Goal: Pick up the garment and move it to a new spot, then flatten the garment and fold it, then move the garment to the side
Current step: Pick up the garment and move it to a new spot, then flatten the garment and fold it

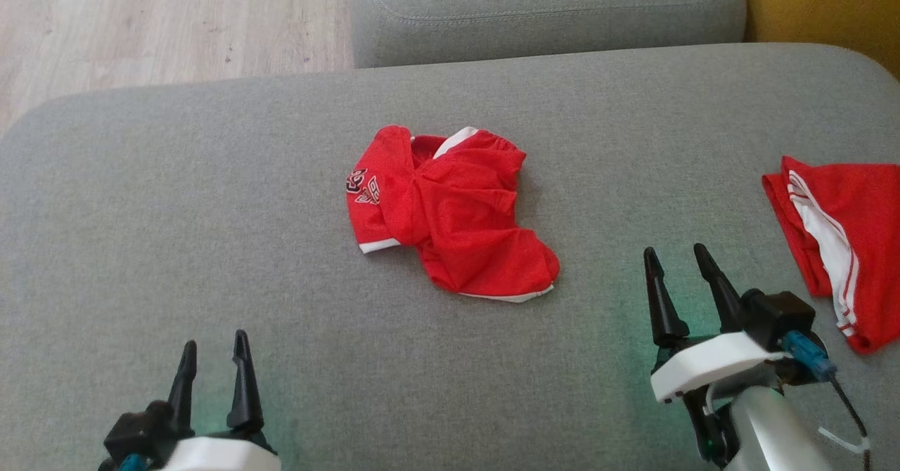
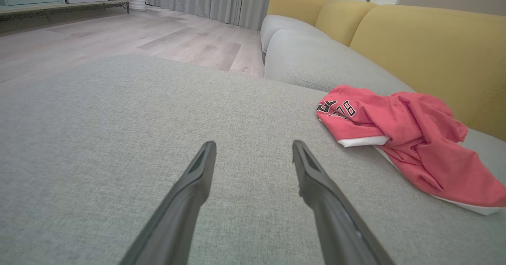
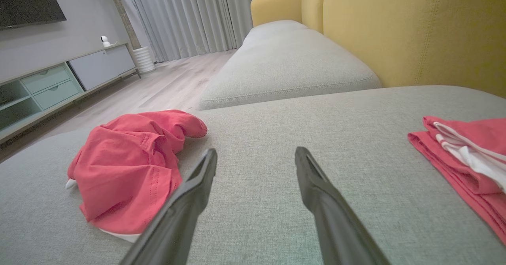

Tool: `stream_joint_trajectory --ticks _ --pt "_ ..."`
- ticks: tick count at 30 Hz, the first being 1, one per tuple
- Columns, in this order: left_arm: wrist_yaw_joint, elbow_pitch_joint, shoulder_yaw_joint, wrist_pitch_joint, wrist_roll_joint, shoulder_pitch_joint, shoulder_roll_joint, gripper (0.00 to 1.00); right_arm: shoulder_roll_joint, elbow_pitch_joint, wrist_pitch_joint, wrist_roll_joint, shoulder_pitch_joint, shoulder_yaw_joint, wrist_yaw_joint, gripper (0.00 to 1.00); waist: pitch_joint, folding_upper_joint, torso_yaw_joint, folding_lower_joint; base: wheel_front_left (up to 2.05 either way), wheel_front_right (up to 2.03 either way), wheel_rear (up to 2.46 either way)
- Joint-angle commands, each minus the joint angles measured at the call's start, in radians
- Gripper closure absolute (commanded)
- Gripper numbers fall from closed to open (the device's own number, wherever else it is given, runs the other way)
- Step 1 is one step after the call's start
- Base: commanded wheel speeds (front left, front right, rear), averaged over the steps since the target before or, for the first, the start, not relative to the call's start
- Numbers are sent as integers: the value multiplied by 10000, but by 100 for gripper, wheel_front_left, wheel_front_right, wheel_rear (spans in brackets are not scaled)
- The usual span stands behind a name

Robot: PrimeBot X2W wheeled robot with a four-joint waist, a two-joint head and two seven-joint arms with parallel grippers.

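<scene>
1. Garment (image 1: 450, 211) lies crumpled mid sofa cushion (image 1: 211, 211); I can't read its half-buried print.
2. Left hand (image 1: 214, 339) and right hand (image 1: 674, 249) both gape wide, empty.
3. Second red piece (image 1: 844, 246) is cut off at my right edge.

A home living room: a grey sofa (image 3: 300, 59) with yellow back cushions (image 3: 415, 31), pale wood-plank floor (image 2: 118, 39), long grey curtains (image 3: 185, 16), a wall-mounted TV (image 3: 27, 0) above a low cabinet (image 3: 51, 87) with drawers.

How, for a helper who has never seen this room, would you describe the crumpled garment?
Find the wide grey sofa cushion and look at its middle. The crumpled red jersey lies there, bunched with black lettering showing, unlike the neater red garment with white stripes at the right edge.
</scene>
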Motion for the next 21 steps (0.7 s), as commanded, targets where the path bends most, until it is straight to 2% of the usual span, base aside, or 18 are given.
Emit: stream_joint_trajectory --ticks 1,8,12,17,21 --pt "-10 -417 225 -95 -100 -281 12 0 45 -219 -38 -85 -229 191 -7 0 8 -1 -14 3 0 0 0" --pt "55 -426 143 -95 -247 -270 11 0 45 -182 -38 -108 -326 361 -7 0 105 -1 -8 3 0 0 0" --pt "45 -341 21 -95 -323 -353 10 0 45 58 -38 53 -417 1245 -7 0 206 -1 57 3 0 0 0" --pt "36 -256 -305 -95 -459 -472 10 0 45 1100 -38 300 -837 2498 -7 0 391 -1 243 3 0 0 0" --pt "51 -219 -548 -95 -579 -534 9 0 45 1853 -38 860 -1221 2884 -7 0 530 -1 440 3 0 0 0"
